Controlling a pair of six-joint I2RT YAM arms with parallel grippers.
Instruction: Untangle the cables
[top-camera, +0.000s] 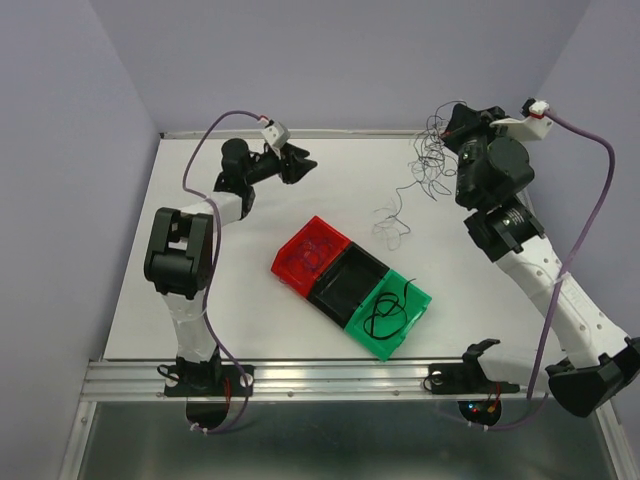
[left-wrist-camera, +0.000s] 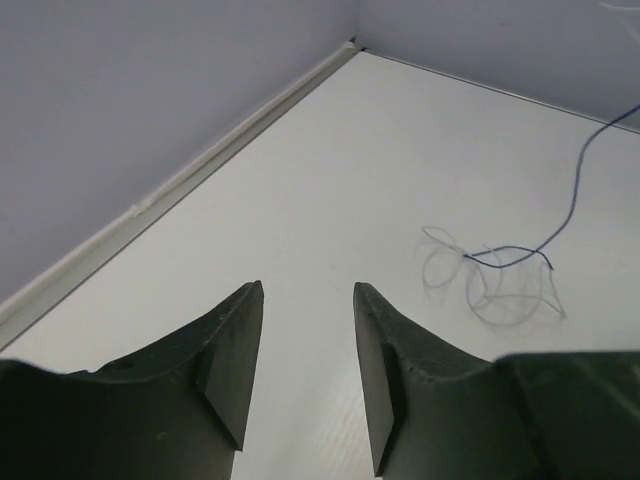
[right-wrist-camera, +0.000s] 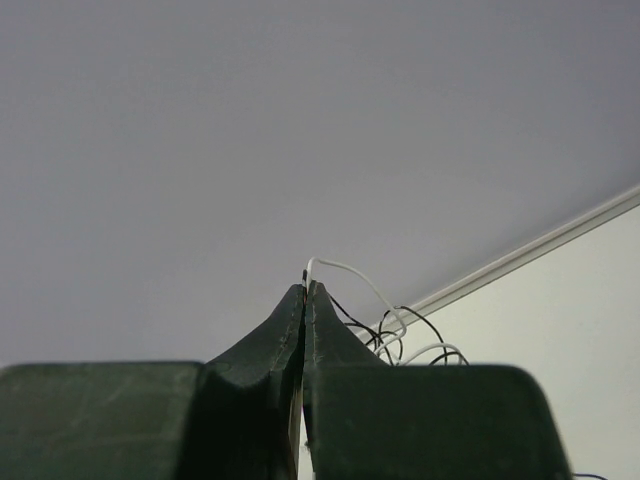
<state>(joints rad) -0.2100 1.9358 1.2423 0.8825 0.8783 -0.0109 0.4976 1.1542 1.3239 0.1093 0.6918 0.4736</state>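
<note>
Top external view is showing you 1 black cable (top-camera: 388, 312) lying in the green compartment (top-camera: 425, 297), so sorting seems to be only beginning. Your right gripper (right-wrist-camera: 305, 290) is pinching the cables (top-camera: 432, 165), their tangle dangling below its tips. Your left gripper (left-wrist-camera: 307, 292) is gaping, holding nothing.

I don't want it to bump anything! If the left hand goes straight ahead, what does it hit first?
Probably nothing soon: the left hand faces bare table; the wires lie off to the side.

You are in a robot lab cell: white table (top-camera: 255, 335), plain enclosing walls (top-camera: 300, 60), left arm (top-camera: 183, 250) and right arm (top-camera: 545, 275) bolted to a metal rail (top-camera: 330, 378).
</note>
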